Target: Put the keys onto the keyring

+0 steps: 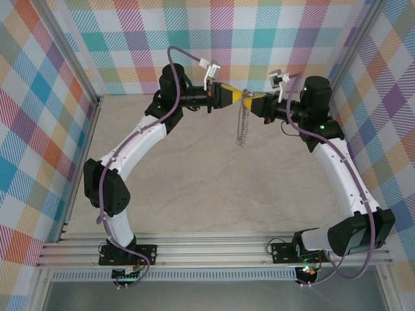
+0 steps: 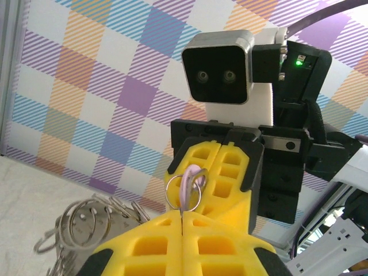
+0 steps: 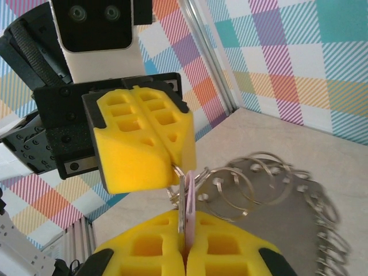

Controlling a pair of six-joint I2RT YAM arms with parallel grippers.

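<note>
Met tip to tip in the air above the desk point(image 1: 194, 188); left fingers point(image 2: 144, 250) pinched fully shut on one silvery loop at the top of the keyring point(image 2: 86, 227); right fingers point(image 3: 221, 253) clamped shut on the flat pinkish key point(image 3: 187, 210), its tip at that loop; remaining rings dangling below.

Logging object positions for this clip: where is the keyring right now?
The keyring hangs mid-air at back centre of the top view, from where the left gripper and right gripper meet tip to tip, above the table.
</note>
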